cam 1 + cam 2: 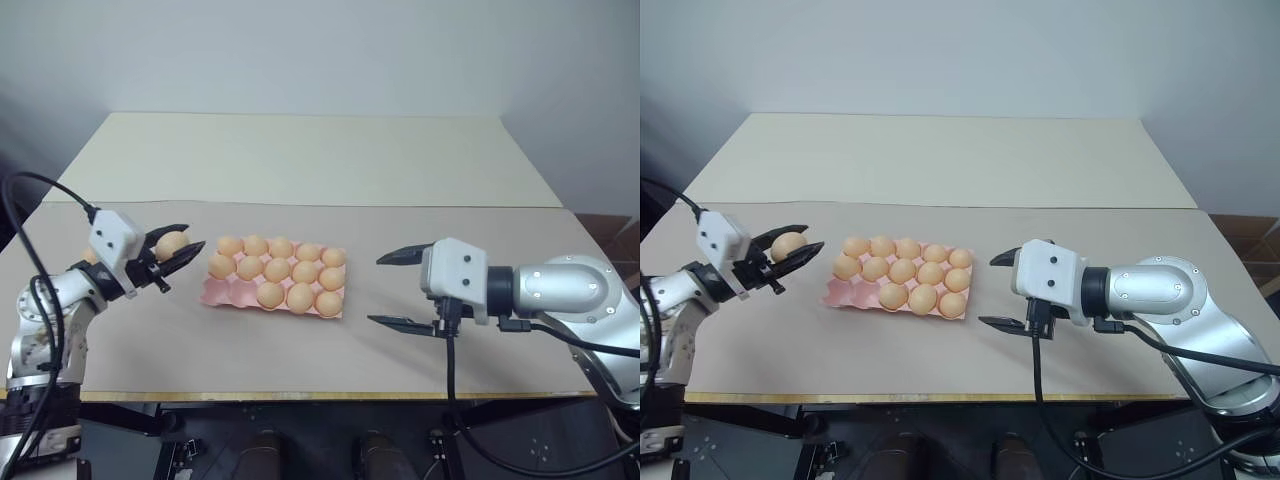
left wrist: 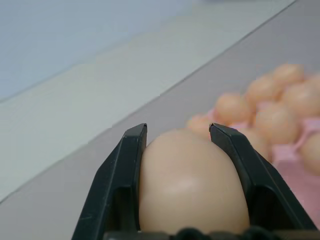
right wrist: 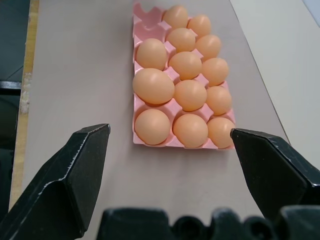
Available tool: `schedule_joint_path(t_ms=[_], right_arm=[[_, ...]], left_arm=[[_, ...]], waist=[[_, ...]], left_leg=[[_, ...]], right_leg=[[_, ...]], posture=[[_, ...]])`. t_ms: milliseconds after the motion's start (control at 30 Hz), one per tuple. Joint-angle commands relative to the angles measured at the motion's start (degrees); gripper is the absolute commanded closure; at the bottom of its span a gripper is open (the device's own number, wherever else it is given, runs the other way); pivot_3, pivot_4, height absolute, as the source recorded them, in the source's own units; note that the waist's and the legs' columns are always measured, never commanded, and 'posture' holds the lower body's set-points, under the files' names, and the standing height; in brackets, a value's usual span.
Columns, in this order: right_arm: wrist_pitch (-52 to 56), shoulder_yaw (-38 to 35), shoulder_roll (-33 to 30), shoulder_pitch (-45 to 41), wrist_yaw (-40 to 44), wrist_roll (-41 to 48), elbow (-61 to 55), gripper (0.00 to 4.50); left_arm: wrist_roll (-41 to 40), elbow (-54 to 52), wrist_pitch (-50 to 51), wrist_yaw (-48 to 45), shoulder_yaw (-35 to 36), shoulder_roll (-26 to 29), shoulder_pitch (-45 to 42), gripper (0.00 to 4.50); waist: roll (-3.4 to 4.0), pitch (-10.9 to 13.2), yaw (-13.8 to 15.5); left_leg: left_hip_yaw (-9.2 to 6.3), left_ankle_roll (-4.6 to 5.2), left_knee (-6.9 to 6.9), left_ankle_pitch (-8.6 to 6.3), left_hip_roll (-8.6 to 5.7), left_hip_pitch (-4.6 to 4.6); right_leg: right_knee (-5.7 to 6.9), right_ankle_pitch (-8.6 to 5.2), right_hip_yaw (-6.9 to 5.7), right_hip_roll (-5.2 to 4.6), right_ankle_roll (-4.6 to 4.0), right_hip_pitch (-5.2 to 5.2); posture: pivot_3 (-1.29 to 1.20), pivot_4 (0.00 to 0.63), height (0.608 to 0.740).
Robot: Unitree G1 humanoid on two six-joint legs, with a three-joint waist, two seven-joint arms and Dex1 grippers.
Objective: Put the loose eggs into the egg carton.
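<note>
The pink egg carton (image 1: 218, 291) lies mid-table with several light orange eggs (image 1: 277, 270) in its cups. Two cups at the left end of its near row are bare (image 3: 146, 19). Left of the carton and above the table, my left gripper (image 1: 192, 240) is shut on one loose egg (image 1: 170, 244). In the left wrist view that egg (image 2: 190, 185) sits between the two black fingers (image 2: 131, 150). My right gripper (image 1: 377, 290) hovers to the right of the carton, open, with nothing between its fingers (image 3: 75, 165).
The table has a tan mat (image 1: 300, 350) on its near half and a cream surface (image 1: 300, 150) behind. Its front edge (image 1: 300, 396) runs just below the arms. A black cable (image 1: 450, 380) hangs from the right wrist.
</note>
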Motion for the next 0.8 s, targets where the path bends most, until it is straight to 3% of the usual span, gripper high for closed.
schedule_joint_path(t_ms=[33, 233, 500, 700, 800], right_arm=[[-0.7, -1.2, 0.4, -0.4, -1.7, -0.7, -1.8, 0.00], [1.0, -2.6, 0.4, -0.2, -4.2, 0.0, -4.2, 0.00], [3.0, -4.6, -0.1, 2.1, -6.5, 0.6, -7.0, 0.00], [3.6, -4.6, 0.1, 2.9, -7.7, 0.4, -7.8, 0.00], [3.5, -4.7, 0.0, 3.1, -7.8, 0.5, -7.8, 0.00]], left_arm=[[-3.5, -3.0, 1.5, -6.4, -2.3, 0.1, 1.1, 2.68], [0.5, 1.8, -1.2, -8.9, -8.4, -1.7, -2.8, 2.68], [1.5, 7.2, -2.8, -12.2, -10.7, -3.2, -7.4, 2.68], [2.8, 9.4, -5.2, -12.7, -11.4, -4.6, -8.2, 0.85], [1.2, 8.8, -4.5, -13.6, -10.1, -4.5, -8.4, 0.85]], waist=[[0.00, 0.0, -0.1], [0.00, 0.0, -0.1], [0.00, 0.0, -0.2], [0.00, 0.0, -0.3], [0.00, 0.0, -0.3]], left_leg=[[0.01, 0.00, 0.00, 0.00, 0.01, 0.01], [0.02, 0.00, 0.03, 0.00, 0.01, 0.00], [0.01, 0.00, 0.03, 0.00, 0.00, -0.05], [-0.01, 0.01, 0.03, 0.00, 0.01, -0.05], [-0.02, 0.01, 0.03, 0.00, 0.01, -0.05]], right_leg=[[0.00, 0.00, 0.00, 0.02, 0.00, 0.00], [0.01, 0.00, -0.03, 0.07, 0.00, 0.01], [-0.01, 0.00, -0.04, 0.07, 0.00, -0.01], [0.00, 0.00, -0.04, 0.08, 0.00, 0.00], [-0.01, 0.00, -0.05, 0.09, 0.00, -0.01]], posture=[[0.00, 0.150, 0.740], [0.00, 0.150, 0.740], [0.00, 0.150, 0.740], [0.00, 0.150, 0.740], [0.00, 0.150, 0.740]])
